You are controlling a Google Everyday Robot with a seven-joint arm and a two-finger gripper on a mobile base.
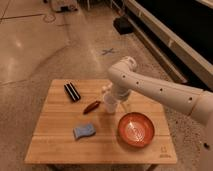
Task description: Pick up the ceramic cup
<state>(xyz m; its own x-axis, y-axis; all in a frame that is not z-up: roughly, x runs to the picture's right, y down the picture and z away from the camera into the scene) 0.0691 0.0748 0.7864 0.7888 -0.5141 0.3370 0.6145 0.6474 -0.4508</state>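
A wooden bench (pixel 55 145) stands on a shiny floor (pixel 30 50). At the front right corner of the bench there is a small dark mark (pixel 162 154). It may be a label, but it is too small to read. No other writing shows.

Near the front, on the right side, sits a big red bowl (pixel 135 130). It is round and wide, and its inside shines. To the left of it lies a blue sponge (pixel 85 131), flat on the wood.

A bit farther back, near the middle, lies a small red thing (pixel 91 106), long and thin. Just beside it, on its right, stands the ceramic cup (pixel 110 105). It is small, white and upright, just behind the left side of the red bowl.

The gripper (pixel 109 93) is just to the right of the cup, very close to it. I cannot tell if the jaws are open or closed. The white arm (pixel 155 90) reaches in from the right and bends down beside the cup.

At the back left of the bench lies a black block (pixel 72 92), set at a slant.

Past the bench, a grey cross (pixel 108 51) is marked on the floor. Farther off sits a dark box (pixel 122 24).
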